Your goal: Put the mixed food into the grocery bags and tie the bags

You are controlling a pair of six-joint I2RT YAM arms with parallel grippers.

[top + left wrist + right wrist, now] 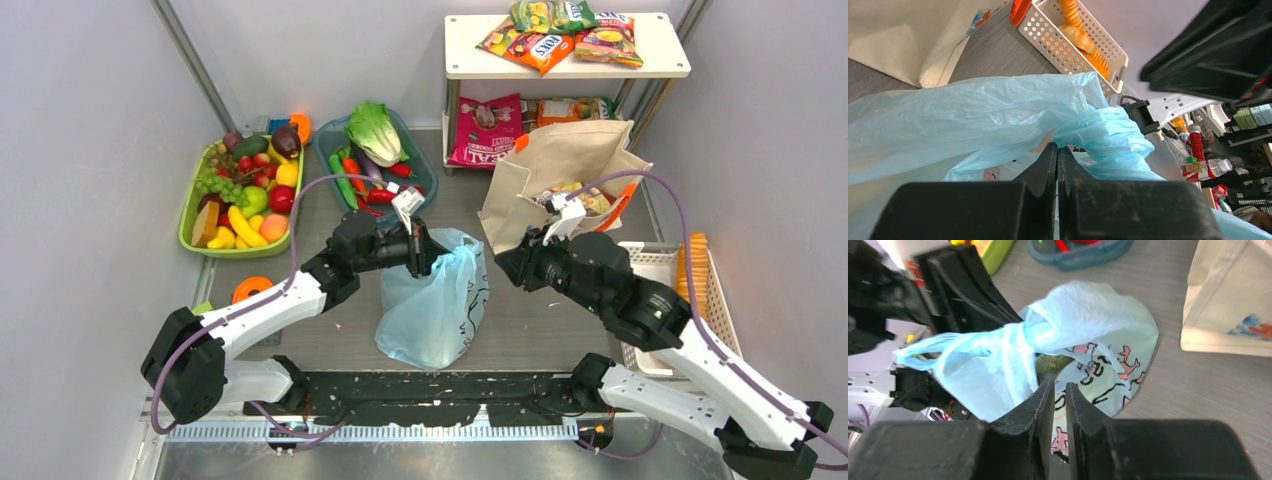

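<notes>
Light-blue plastic bag (432, 300) stands in the middle of the desk (545, 322) | left gripper (1057, 148) pressed together on its twisted top, probably to keep it tight for tying | right gripper (1056, 386) near it, narrow gap, pinching nothing | orange packet (540, 48) on white shelf (468, 42) reads "FOX'S"
</notes>
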